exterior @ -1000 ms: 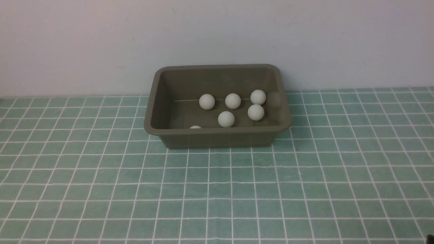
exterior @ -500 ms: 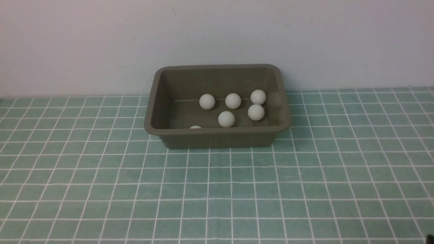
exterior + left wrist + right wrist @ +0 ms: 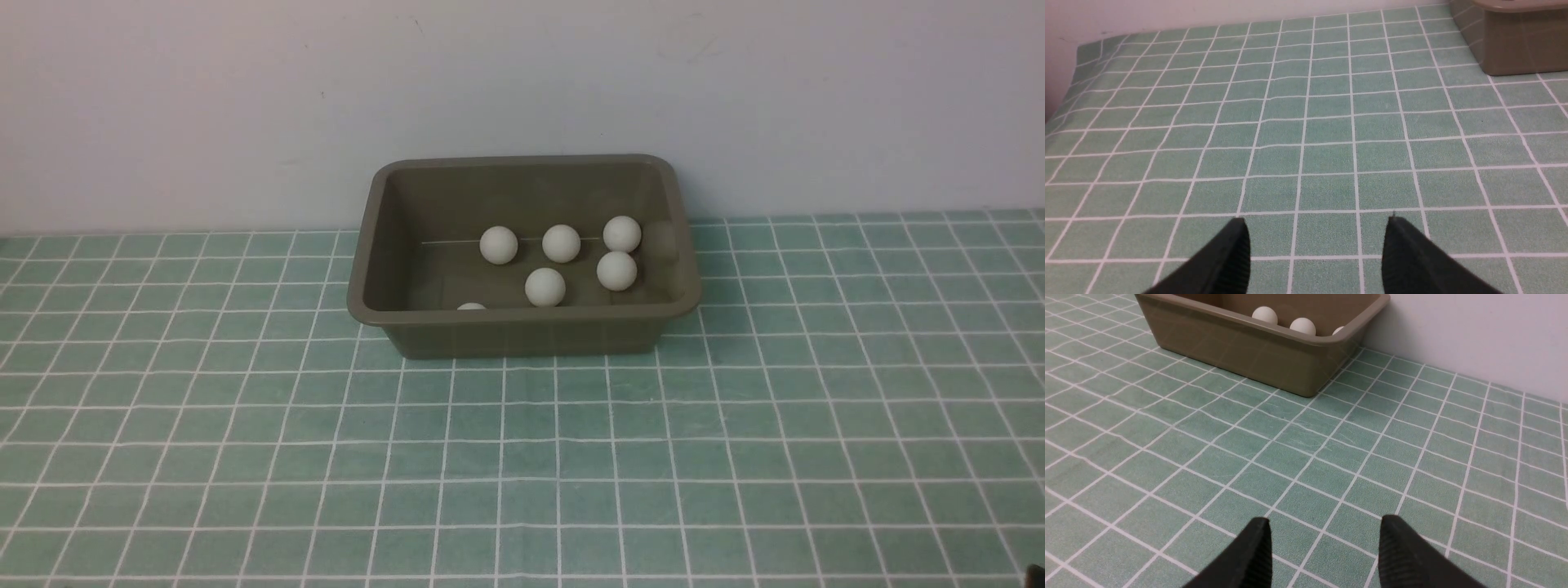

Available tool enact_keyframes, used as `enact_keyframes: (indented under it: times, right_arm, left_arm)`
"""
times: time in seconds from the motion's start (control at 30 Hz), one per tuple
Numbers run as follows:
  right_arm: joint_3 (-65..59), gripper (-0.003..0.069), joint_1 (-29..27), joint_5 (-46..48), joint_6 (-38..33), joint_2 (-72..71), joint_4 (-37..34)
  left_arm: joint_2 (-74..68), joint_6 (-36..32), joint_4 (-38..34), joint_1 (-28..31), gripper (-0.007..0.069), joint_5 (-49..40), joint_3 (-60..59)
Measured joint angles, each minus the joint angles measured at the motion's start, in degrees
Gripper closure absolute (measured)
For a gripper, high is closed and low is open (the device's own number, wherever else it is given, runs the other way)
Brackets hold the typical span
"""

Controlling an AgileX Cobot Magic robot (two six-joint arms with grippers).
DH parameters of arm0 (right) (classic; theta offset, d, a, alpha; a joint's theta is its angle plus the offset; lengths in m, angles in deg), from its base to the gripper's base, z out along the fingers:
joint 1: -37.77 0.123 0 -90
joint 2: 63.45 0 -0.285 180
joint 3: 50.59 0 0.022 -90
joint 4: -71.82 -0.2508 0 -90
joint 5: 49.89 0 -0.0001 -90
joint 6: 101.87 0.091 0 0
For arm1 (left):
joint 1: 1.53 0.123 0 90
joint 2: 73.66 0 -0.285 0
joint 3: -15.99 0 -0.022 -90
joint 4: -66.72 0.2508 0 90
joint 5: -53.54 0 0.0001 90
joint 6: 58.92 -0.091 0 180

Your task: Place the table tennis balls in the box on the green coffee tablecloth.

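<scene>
Front view: six table tennis balls (image 3: 561, 243) are sitting in the box (image 3: 522, 331) on the green coffee tablecloth (image 3: 522, 465) (task apparently finished). Left wrist: left gripper (image 3: 1316, 245) is gaping, empty. Right wrist: right gripper (image 3: 1325, 543) is likewise spread, holding nothing.

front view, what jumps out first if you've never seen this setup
The olive-brown box stands at the far middle of the green checked tablecloth, close to the wall. White table tennis balls lie inside it: five in plain sight and a sixth peeking over the near rim. No ball shows on the cloth.
</scene>
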Motion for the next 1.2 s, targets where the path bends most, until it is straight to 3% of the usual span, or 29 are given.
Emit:
enact_keyframes:
  times: [0.6,0.7,0.87,0.97,1.2]
  right_arm:
    - [0.0,0.0323,0.0,-0.17,0.41,0.0,1.02]
    - [0.0,0.0323,0.0,-1.56,5.93,0.0,6.09]
    - [0.0,0.0323,0.0,-7.19,24.08,0.0,19.14]
    - [0.0,0.0323,-0.32,-9.57,32.44,0.0,22.92]
    - [0.0,0.0323,-7.95,-8.93,33.9,0.65,21.33]
  left_arm:
    - [0.0,0.0,0.0,0.0,0.023,0.02,0.0]
    - [0.0,0.0,0.0,0.0,0.023,0.02,0.0]
    - [0.0,0.0,0.0,0.0,0.023,0.02,0.0]
    - [0.0,0.02,0.0,0.0,0.023,0.02,0.0]
    - [0.0,0.02,0.0,0.0,0.023,0.06,0.0]
